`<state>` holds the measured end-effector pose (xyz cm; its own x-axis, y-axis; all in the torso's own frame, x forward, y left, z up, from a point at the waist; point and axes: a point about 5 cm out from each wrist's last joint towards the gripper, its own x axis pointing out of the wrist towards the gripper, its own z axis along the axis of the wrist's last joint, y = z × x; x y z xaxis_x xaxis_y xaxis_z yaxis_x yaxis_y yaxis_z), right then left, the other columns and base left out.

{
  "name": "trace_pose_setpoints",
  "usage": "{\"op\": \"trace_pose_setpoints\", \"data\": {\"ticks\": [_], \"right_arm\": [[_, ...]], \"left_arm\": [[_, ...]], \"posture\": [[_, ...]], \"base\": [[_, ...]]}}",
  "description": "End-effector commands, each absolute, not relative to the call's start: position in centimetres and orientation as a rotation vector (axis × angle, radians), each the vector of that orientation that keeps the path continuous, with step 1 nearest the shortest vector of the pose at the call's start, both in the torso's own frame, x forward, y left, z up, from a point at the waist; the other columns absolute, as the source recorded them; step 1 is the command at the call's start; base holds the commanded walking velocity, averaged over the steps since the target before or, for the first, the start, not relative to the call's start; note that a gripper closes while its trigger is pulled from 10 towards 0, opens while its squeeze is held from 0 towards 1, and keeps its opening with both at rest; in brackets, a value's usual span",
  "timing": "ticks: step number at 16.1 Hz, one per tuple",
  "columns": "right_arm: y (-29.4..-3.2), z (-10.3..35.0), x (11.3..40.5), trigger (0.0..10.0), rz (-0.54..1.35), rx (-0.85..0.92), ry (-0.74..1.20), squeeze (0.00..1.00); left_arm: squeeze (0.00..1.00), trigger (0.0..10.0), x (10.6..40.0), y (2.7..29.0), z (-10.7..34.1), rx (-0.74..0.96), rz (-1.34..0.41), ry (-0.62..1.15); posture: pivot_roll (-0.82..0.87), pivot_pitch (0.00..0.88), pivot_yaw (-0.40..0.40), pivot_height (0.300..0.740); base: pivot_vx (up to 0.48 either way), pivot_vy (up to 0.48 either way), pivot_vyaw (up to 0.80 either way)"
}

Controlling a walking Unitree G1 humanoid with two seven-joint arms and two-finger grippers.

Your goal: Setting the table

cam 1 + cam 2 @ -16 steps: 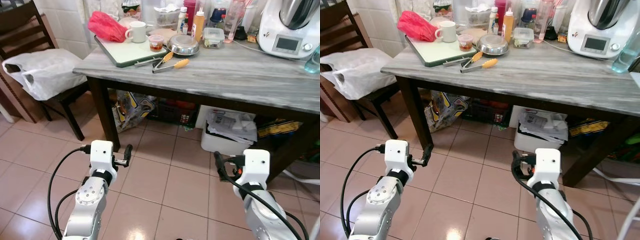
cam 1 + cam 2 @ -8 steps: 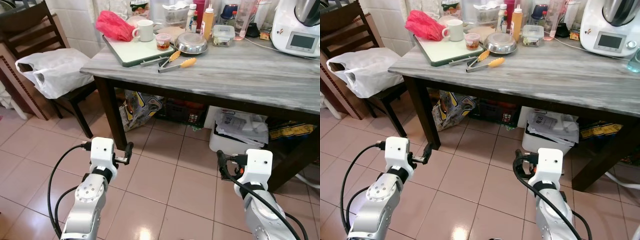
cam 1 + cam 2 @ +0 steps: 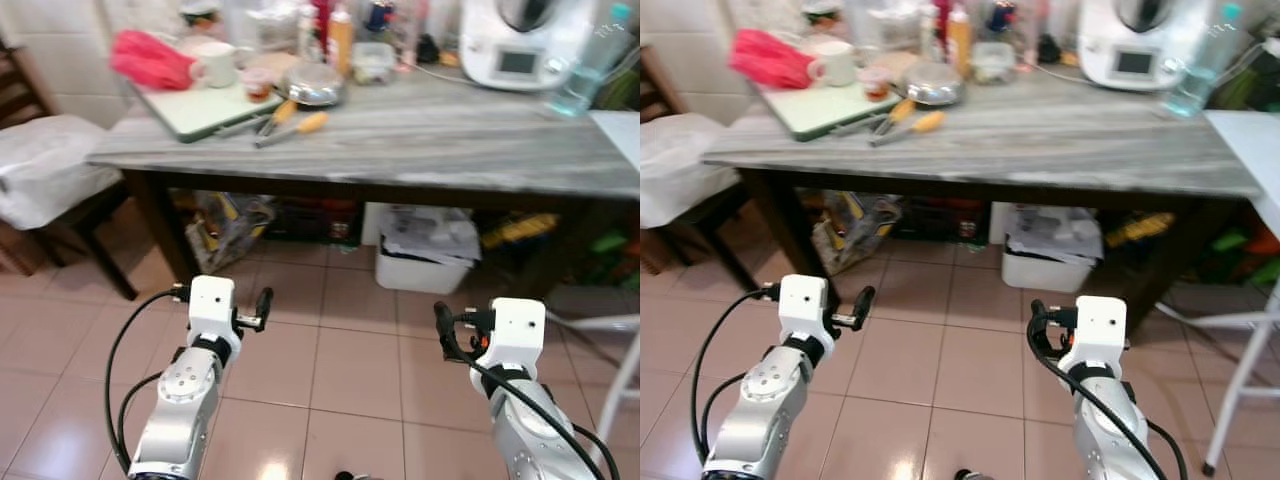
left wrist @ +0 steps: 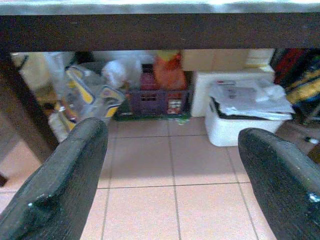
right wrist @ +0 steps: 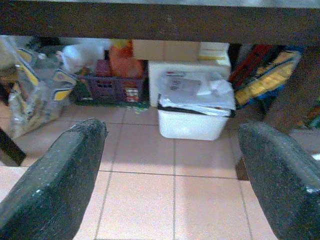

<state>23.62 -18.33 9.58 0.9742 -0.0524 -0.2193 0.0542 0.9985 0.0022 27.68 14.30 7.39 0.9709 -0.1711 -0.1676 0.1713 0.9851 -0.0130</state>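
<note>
Both silver arms hung low, forearms forward; the left gripper (image 3: 263, 303) and right gripper (image 3: 441, 322) held black fingers spread, empty.

Under table: white bin (image 3: 428, 262) w/ papers, purple crate (image 4: 152, 100), yellow-blue bag (image 3: 226, 220). White plastic bag (image 3: 40, 170) on chair at left.

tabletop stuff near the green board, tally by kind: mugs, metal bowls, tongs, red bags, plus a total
mug: 1
metal bowl: 1
tongs: 1, orange-handled
red bag: 1
total: 4
All sit at the table's left end, on or beside the green board. Items behind are too blurred to count.
</note>
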Motion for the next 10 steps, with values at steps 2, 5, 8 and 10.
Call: {"op": "trace_pose_setpoints", "data": {"ticks": [2,5,8,10], "right_arm": [[-18.57,9.50,23.90,10.0,-0.063,0.021,0.230,0.00],[-17.91,9.53,24.14,10.0,-0.052,0.032,0.225,0.00],[-17.90,9.36,24.22,10.0,-0.054,0.039,0.227,0.00],[-17.92,9.37,24.25,10.0,-0.056,0.039,0.226,0.00]], "left_arm": [[0.00,10.0,27.61,14.63,7.18,0.013,-0.160,0.185],[0.00,10.0,27.64,15.13,7.06,0.015,-0.142,0.204],[0.00,10.0,27.94,15.26,7.28,0.001,-0.129,0.218],[0.00,10.0,27.94,15.32,7.30,0.001,-0.126,0.218]], "posture": [[-0.11,0.053,0.029,0.740],[-0.11,0.055,0.032,0.740],[-0.11,0.056,0.037,0.740],[-0.11,0.056,0.041,0.740]], "base": [[0.000,0.000,-0.78],[0.000,0.000,-0.78],[0.000,0.000,-0.78],[0.000,0.000,-0.78]]}}
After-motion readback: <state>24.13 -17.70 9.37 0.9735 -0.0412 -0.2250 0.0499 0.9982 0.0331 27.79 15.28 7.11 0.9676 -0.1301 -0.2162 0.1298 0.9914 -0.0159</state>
